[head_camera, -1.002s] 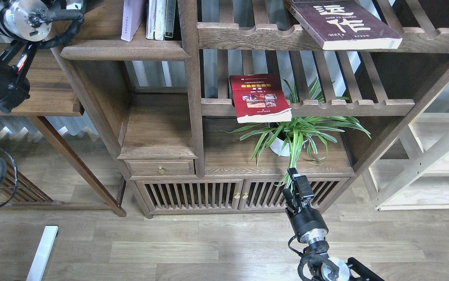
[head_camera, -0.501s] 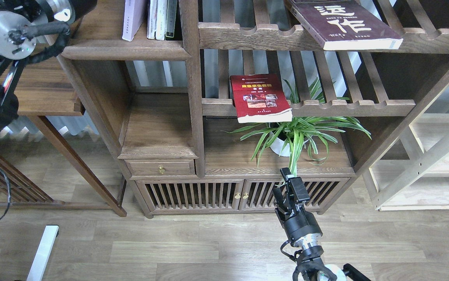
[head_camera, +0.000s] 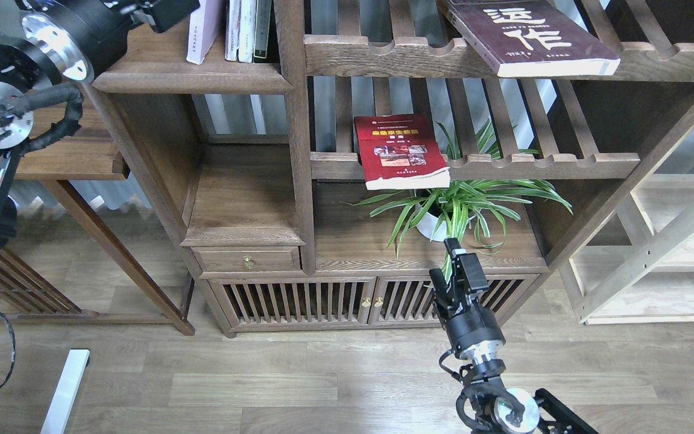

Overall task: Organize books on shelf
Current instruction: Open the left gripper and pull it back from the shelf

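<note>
The pale lavender book (head_camera: 205, 30) stands upright on the dark-brown plank shelf (head_camera: 190, 78) at the top left, leaning against other spines. My left gripper (head_camera: 166, 12) is at the top edge, just left of the lavender book; its fingers are dark and cannot be told apart. The maroon book (head_camera: 527, 36) with white characters lies on the upper slatted rack at the right. The red book (head_camera: 401, 150) lies on the middle slatted rack, overhanging its front rail. My right gripper (head_camera: 455, 253) is low, in front of the cabinet, below the red book and holding nothing that I can see.
White and dark book spines (head_camera: 250, 30) stand right of the lavender book. A potted spider plant (head_camera: 455, 211) sits under the red book, just behind my right gripper. A pale shelving unit (head_camera: 672, 241) stands at the right, and a dark side table (head_camera: 69, 150) at the left.
My left arm has swung to the right, bringing its gripper beside the lavender book. My right gripper shifted slightly and rose toward the plant. The books have not moved.
</note>
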You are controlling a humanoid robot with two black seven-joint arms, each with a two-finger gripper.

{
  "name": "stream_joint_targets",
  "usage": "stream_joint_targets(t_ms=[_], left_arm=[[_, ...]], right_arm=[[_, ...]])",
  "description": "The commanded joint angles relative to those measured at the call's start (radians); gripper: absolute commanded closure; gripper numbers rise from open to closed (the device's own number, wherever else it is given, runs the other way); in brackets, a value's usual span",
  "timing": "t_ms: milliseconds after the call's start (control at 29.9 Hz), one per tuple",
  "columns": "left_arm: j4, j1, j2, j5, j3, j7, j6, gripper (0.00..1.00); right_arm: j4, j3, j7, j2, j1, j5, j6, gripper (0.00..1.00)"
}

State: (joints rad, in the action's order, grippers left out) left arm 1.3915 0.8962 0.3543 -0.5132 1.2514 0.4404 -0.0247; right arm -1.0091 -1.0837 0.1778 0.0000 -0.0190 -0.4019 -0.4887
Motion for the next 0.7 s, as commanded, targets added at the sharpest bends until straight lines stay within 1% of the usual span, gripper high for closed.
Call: stream_joint_targets(t_ms=[0, 100, 167, 234, 301, 368, 501, 601, 668], left_arm=[[0.001, 0.004, -0.003, 0.025, 0.010, -0.008, 0.025, 0.01], [0.000, 0.001, -0.005, 0.048, 0.020, -0.012, 0.078, 0.01], [-0.005, -0.005, -0.006, 0.082, 0.022, -0.026, 0.100, 0.01], [-0.006, -0.011, -0.023, 0.132, 0.022, -0.052, 0.104, 0.02], [-0.006, -0.031, -0.058, 0.188, 0.023, -0.092, 0.104, 0.02], [-0.002, -0.058, -0.093, 0.237, 0.020, -0.109, 0.106, 0.01], [0.003, -0.106, -0.112, 0.257, 0.020, -0.081, 0.118, 0.01], [0.012, -0.154, -0.109, 0.259, 0.016, -0.036, 0.179, 0.02], [0.021, -0.195, -0.106, 0.260, 0.016, 0.023, 0.232, 0.02]], right_arm=[[-0.005, -0.012, 0.000, 0.000, -0.009, 0.000, 0.000, 0.01], [-0.031, -0.015, 0.000, 0.000, -0.009, 0.000, 0.000, 0.01], [-0.040, -0.024, 0.000, 0.000, -0.010, 0.000, 0.000, 0.01], [-0.043, -0.035, 0.000, 0.000, -0.019, 0.000, 0.000, 0.01], [-0.043, -0.042, -0.001, 0.000, -0.032, 0.000, 0.000, 0.01], [-0.043, -0.048, -0.001, 0.000, -0.045, 0.000, 0.000, 0.01], [-0.043, -0.077, 0.000, 0.000, -0.064, 0.000, 0.000, 0.01], [-0.043, -0.101, -0.001, 0.000, -0.079, -0.001, 0.000, 0.01], [-0.043, -0.116, -0.001, 0.000, -0.090, 0.000, 0.000, 0.01]])
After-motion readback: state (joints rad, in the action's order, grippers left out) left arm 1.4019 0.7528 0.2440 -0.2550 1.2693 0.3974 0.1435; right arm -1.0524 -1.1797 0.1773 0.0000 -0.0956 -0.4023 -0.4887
